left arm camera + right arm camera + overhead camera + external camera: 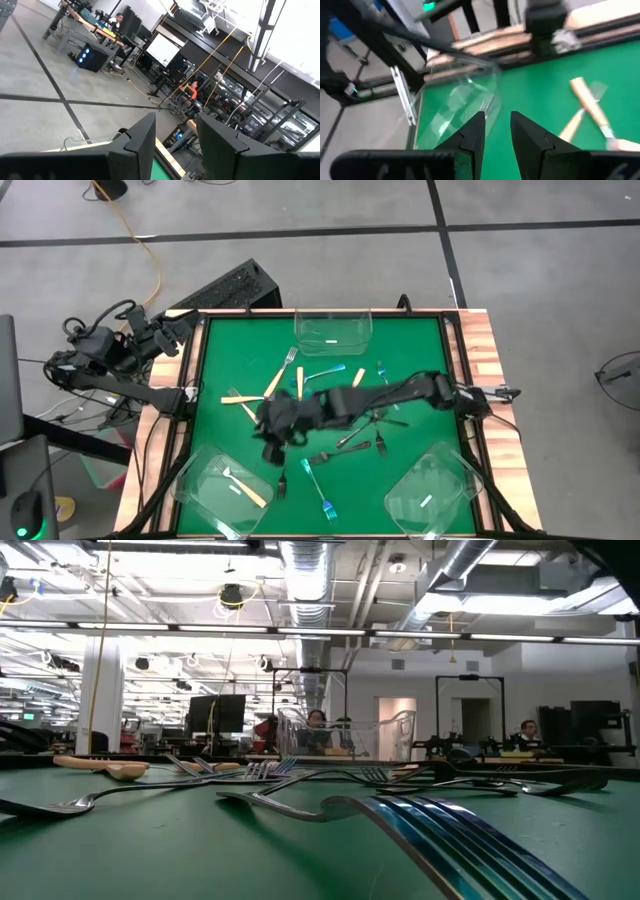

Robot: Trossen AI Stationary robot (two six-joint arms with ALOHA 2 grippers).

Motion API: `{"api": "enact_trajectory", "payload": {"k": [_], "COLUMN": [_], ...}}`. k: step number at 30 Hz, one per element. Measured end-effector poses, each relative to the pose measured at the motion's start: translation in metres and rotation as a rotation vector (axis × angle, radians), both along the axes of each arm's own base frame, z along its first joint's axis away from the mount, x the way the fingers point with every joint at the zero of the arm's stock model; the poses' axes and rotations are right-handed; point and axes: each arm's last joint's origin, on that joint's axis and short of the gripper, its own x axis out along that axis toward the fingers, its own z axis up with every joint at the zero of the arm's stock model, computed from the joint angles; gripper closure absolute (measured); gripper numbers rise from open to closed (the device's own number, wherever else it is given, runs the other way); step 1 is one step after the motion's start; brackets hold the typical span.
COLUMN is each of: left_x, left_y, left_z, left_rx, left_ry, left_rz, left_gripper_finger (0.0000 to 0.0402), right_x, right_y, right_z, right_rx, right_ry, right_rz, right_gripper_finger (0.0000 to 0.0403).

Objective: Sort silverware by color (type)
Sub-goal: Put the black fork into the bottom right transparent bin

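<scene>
Slim forks lie scattered on the green mat. Tan-handled ones (240, 399) (279, 374) lie left of centre, blue-handled ones (324, 372) (320, 491) farther off and near the near edge, and dark grey ones (326, 455) (380, 443) in the middle. One tan-handled fork (246, 491) lies inside the near-left clear tub (200, 480). My right gripper (272, 448) (495, 132) hangs open over the mat left of centre, pointing toward that tub (455, 100), with nothing between its fingers. My left gripper (175, 145) is open, parked off the table's far-left corner (150, 340).
A second clear tub (333, 330) stands at the far edge and a third (432, 492) at the near-right corner. In the low view a blue fork (450, 830) lies close in front, with tan forks (100, 766) at left. Wooden rails (480, 370) border the mat.
</scene>
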Motion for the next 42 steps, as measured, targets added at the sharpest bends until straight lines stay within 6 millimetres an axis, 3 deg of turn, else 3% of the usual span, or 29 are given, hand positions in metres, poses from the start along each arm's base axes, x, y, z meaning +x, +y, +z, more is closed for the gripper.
{"api": "enact_trajectory", "payload": {"k": [5,14,19,23,27,35,42], "left_x": [0.000,0.000,0.000,0.000,0.001,0.002,0.001], "left_y": [0.000,0.000,0.000,0.000,0.000,-0.001,-0.001], "left_z": [0.000,0.000,-0.002,-0.004,-0.007,-0.015,-0.020], "left_rx": [-0.001,-0.001,0.000,0.003,-0.029,-0.052,-0.088], "left_ry": [0.000,0.000,0.016,0.043,0.045,0.105,0.128], "left_rz": [0.000,0.000,0.013,0.011,0.005,-0.021,-0.019], "left_gripper_finger": [0.0274,0.0273,0.0273,0.0273,0.0273,0.0273,0.0273], "right_x": [-0.045,-0.121,-0.155,-0.173,-0.190,-0.218,-0.219], "right_y": [-0.042,-0.098,-0.108,-0.095,-0.079,-0.061,-0.060], "right_z": [0.047,0.078,0.084,0.089,0.071,-0.006,-0.072], "right_rx": [-0.026,-0.119,-0.134,-0.173,-0.199,-0.144,-0.092], "right_ry": [0.093,0.373,0.526,0.512,0.606,0.720,0.733], "right_rz": [-0.085,-0.332,-0.457,-0.436,-0.396,-0.355,-0.288], "right_gripper_finger": [0.0290,0.0290,0.0290,0.0290,0.0290,0.0289,0.0251]}}
